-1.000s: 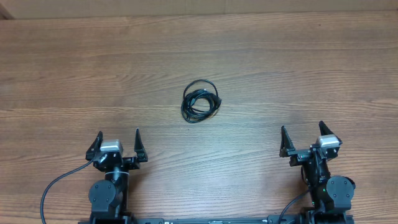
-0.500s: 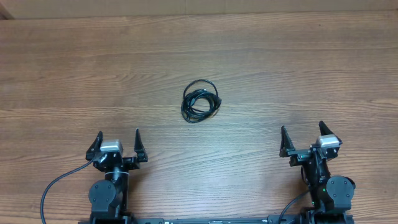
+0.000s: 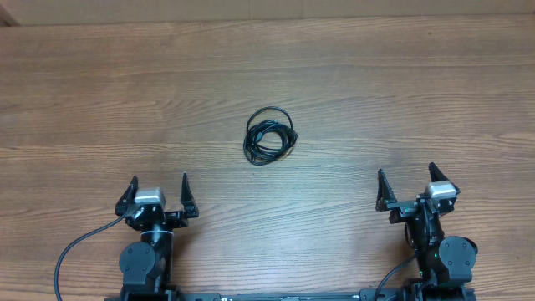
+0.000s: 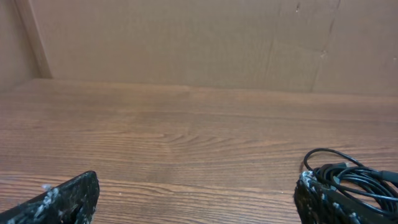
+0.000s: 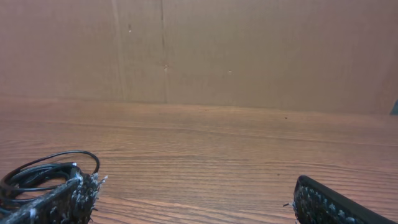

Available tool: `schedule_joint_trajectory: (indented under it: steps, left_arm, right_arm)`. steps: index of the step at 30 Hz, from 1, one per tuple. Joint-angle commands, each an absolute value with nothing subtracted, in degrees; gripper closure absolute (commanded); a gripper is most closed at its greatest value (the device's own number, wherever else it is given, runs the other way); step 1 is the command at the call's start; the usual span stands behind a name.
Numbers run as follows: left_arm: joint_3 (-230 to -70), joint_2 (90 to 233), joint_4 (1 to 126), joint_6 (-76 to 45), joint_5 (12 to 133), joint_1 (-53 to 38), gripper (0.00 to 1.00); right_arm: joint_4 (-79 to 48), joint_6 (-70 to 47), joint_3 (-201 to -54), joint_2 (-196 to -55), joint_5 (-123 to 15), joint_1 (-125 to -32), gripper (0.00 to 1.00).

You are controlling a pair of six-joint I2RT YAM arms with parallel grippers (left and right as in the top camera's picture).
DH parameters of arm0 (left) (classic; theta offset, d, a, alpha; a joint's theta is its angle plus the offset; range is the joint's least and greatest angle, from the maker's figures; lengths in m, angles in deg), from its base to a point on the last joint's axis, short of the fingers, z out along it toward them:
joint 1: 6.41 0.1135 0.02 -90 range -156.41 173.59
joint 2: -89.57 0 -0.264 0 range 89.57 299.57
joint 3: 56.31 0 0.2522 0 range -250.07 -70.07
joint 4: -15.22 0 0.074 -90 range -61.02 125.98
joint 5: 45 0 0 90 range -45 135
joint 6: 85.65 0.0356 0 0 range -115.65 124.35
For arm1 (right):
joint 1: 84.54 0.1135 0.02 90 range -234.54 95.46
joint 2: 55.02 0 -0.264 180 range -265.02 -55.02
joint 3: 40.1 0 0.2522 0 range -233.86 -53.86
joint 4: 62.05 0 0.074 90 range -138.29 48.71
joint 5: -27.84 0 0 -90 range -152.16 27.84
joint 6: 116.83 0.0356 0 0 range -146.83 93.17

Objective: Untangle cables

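Note:
The cables lie as one small knotted black coil on the wooden table, near its middle. My left gripper rests at the near left, open and holding nothing, well short of the coil. My right gripper rests at the near right, also open with nothing in it. In the left wrist view the cables show at the right edge, partly behind my right fingertip. In the right wrist view the cables sit at the far left, partly behind my left fingertip.
The wooden table spreads all round the coil. A brown cardboard wall stands along the table's far edge. Thick black arm cable loops beside the left arm's base.

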State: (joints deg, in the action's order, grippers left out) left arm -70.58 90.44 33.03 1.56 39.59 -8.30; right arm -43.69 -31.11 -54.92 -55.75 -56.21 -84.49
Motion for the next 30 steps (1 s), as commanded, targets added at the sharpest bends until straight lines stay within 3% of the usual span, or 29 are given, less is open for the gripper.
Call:
schedule_joint_trajectory:
  steps: [1, 18, 27, 30]
  left_arm:
    - [-70.37, 89.85, 32.99, 2.65, 39.24, -8.59, 0.0]
    - [-70.37, 89.85, 32.83, 2.61, 39.3, -8.59, 0.0]
    - [-70.37, 89.85, 28.7, -5.02, 52.92, -8.59, 0.0]
    - [-70.37, 89.85, 21.73, -5.02, 55.96, -8.59, 0.0]
  right_arm:
    - [-43.93, -31.21, -54.35, -55.18, -56.56, -84.22, 0.0]
    - [-43.93, -31.21, -54.35, -55.18, -56.56, -84.22, 0.0]
    - [-44.41, -32.24, -54.35, -55.18, -59.46, -84.24, 0.0]
    - [-47.39, -29.03, -54.35, -55.18, -50.02, -84.18, 0.0]
